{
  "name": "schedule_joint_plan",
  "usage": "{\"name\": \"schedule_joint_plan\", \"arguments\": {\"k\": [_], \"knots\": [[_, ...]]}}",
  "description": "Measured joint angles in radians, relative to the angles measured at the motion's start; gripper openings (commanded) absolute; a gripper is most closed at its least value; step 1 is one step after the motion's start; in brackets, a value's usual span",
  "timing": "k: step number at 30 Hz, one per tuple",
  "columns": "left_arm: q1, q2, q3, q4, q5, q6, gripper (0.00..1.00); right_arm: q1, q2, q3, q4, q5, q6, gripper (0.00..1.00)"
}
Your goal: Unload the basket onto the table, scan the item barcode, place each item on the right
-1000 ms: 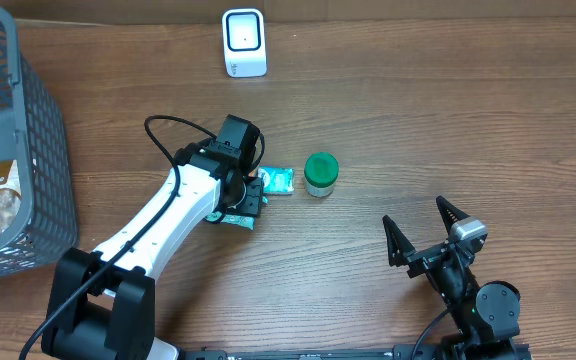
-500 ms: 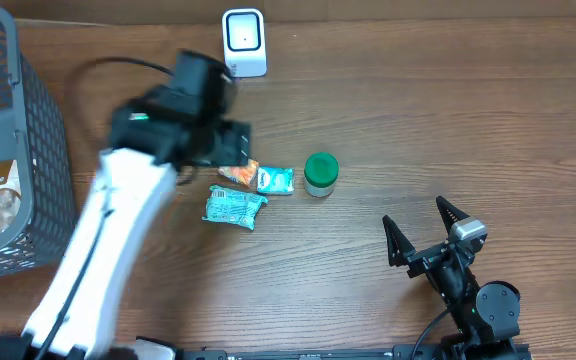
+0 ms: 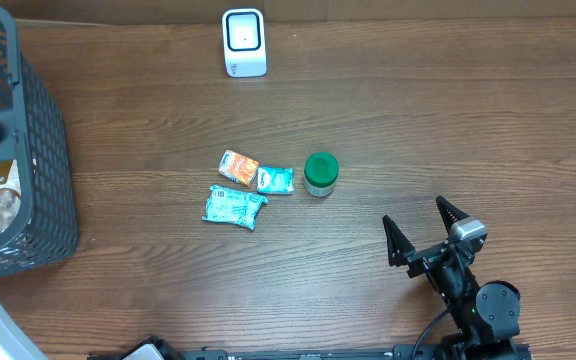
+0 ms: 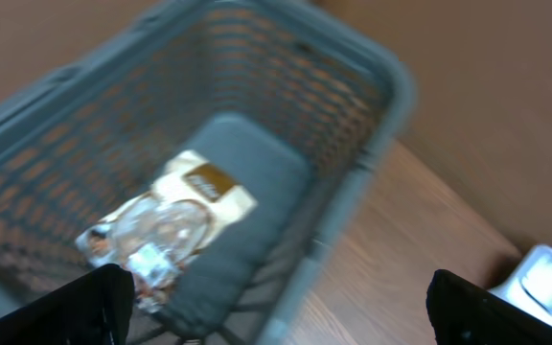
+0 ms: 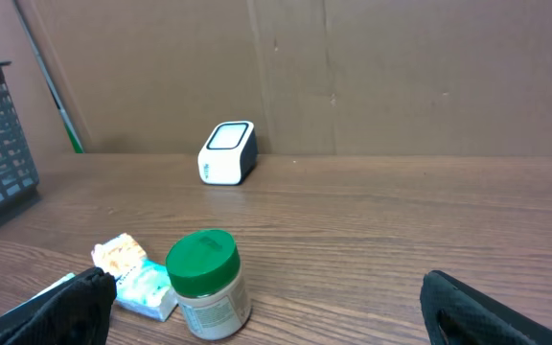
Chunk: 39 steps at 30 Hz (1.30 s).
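Wooden table [image 3: 418, 120] — teal packet [image 3: 235, 207] lies lengthwise side-to-side; left gripper [image 4: 276, 287] and right gripper [image 3: 414, 212] spread.

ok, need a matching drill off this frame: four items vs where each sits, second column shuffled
1 scanner
2 jar
3 large teal packet
4 snack bag

a in the grey basket
b far edge of the table
c just right of the small teal packet
d nearest the robot of the three packets

Pairs: 1-b, 2-c, 3-d, 4-a
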Motion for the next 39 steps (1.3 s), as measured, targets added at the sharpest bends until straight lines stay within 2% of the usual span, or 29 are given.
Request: {"name": "schedule_joint_plan", "arguments": {"k": [4,10,18,22,27,39], "knots": [[0.111,0.050,-0.045,0.049,0.026,-0.011,0.99,0.000,0.000,0.000,0.000,0.000,0.000,1.00],[0.148,0.195,-0.126,0.122,0.026,0.013,1.00,0.000,0.000,0.000,0.000,0.000,0.000,1.00],[0.179,0.387,-0.131,0.166,0.024,0.160,0.97,0.000,0.000,0.000,0.000,0.000,0.000,1.00],[0.182,0.486,-0.131,0.171,0.023,0.267,1.00,0.000,0.000,0.000,0.000,0.000,0.000,1.00],[0.182,0.603,-0.131,0.182,0.018,0.337,1.00,0.000,0.000,0.000,0.000,0.000,0.000,1.00],[0.182,0.826,-0.133,0.204,-0.074,0.346,1.00,0.000,0.000,0.000,0.000,0.000,0.000,1.00]]}}
